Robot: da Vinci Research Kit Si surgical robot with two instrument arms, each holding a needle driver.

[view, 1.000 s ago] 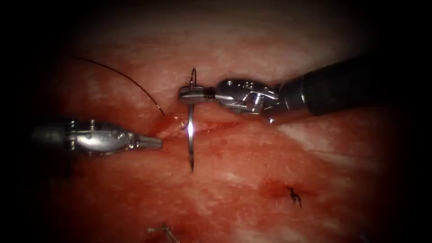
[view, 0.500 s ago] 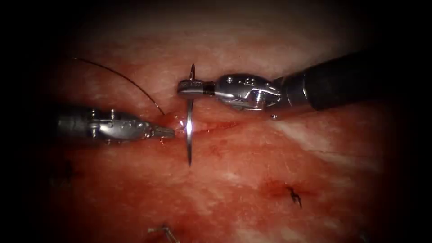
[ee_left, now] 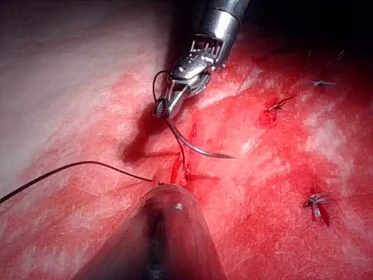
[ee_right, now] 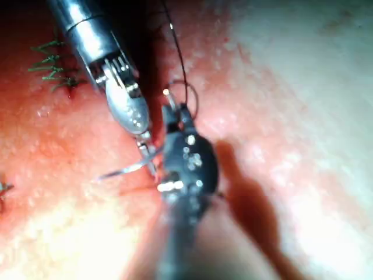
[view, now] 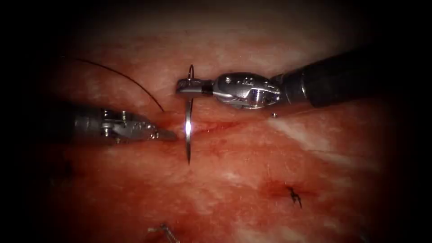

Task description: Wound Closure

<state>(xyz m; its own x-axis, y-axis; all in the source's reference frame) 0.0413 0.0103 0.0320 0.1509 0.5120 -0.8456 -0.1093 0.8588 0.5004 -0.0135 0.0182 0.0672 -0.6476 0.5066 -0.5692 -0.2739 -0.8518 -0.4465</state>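
At centre frame, the curved steel needle (view: 189, 130) is clenched near its swaged end by the right tool (view: 186, 85), clear of the red tissue (view: 270, 153); the point should be kept perpendicular to the cut (view: 216, 127). The left tool (view: 166, 134) is on the tissue at the cut's edge, beside the black thread (view: 130, 81).

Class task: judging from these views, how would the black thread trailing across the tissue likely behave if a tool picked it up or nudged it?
The thread is hair-thin and lies in a loose curve, so it is probably floppy, not springy. It looks very light and would likely follow any tug. The tissue shines wet with red fluid, so the thread may cling or slip.
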